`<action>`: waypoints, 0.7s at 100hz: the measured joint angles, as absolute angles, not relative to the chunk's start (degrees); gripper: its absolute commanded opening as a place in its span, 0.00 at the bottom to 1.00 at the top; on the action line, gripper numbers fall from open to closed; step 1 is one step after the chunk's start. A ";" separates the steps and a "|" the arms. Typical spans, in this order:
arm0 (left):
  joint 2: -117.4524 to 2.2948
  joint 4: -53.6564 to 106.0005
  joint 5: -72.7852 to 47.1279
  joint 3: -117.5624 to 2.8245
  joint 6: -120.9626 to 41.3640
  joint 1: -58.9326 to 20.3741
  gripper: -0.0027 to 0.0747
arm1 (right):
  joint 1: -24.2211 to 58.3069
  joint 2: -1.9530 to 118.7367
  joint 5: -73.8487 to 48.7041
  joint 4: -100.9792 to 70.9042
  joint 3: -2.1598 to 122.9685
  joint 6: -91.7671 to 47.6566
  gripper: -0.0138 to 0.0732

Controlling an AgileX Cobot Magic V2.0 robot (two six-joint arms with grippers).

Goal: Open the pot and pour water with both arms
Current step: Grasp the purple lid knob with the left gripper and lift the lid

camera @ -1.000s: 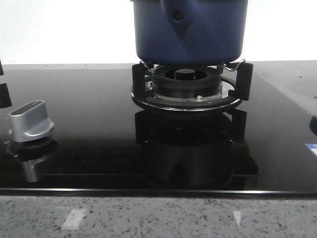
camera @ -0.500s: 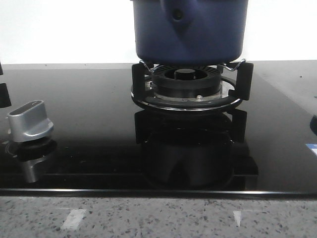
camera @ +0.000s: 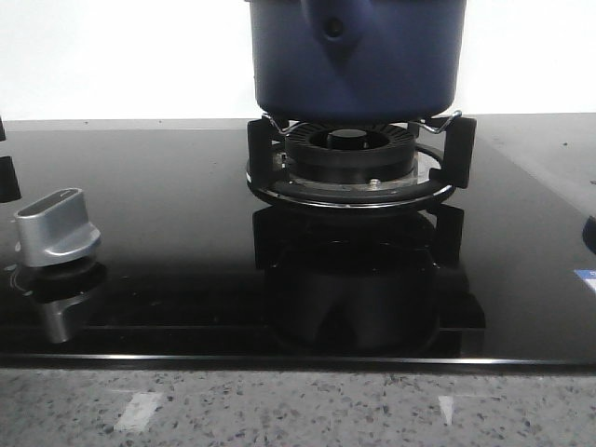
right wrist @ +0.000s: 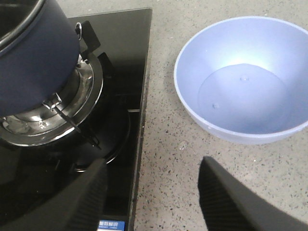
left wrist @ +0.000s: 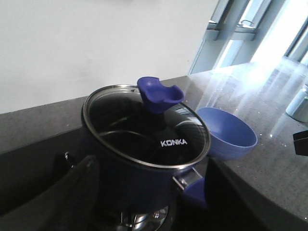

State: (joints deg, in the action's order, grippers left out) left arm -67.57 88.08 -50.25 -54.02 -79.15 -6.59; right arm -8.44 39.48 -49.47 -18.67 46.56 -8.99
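One pot (camera: 357, 56) on one burner (camera: 352, 163), one bowl (right wrist: 245, 79), one knob (camera: 58, 228); right gripper (right wrist: 154, 192) spread, empty; left gripper's state indiscernible.

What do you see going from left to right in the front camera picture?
Silver stove knob → blue pot sitting on the black burner stand → a small blue-and-white sticker at the right edge. The right pincer's dark tip shows just above the sticker.
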 measured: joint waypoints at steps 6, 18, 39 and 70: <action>-70.71 88.19 -50.25 -57.26 -81.01 -8.73 0.58 | -8.44 39.48 -49.92 -18.67 46.56 -9.02 0.60; -77.59 88.23 -49.69 -63.98 -84.48 -13.65 0.58 | -8.44 39.48 -50.56 -18.67 46.56 -9.12 0.60; -89.27 85.51 -48.15 -75.61 -87.27 -19.21 0.63 | -8.44 39.48 -51.48 -18.09 46.56 -9.12 0.60; -99.33 83.99 -48.07 -84.87 -87.40 -20.35 0.71 | -8.44 39.48 -52.21 -17.63 46.56 -9.15 0.60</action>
State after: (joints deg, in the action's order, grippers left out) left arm -99.33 83.99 -48.07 -84.87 -87.40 -20.35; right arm -8.44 39.48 -52.21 -17.63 46.56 -9.15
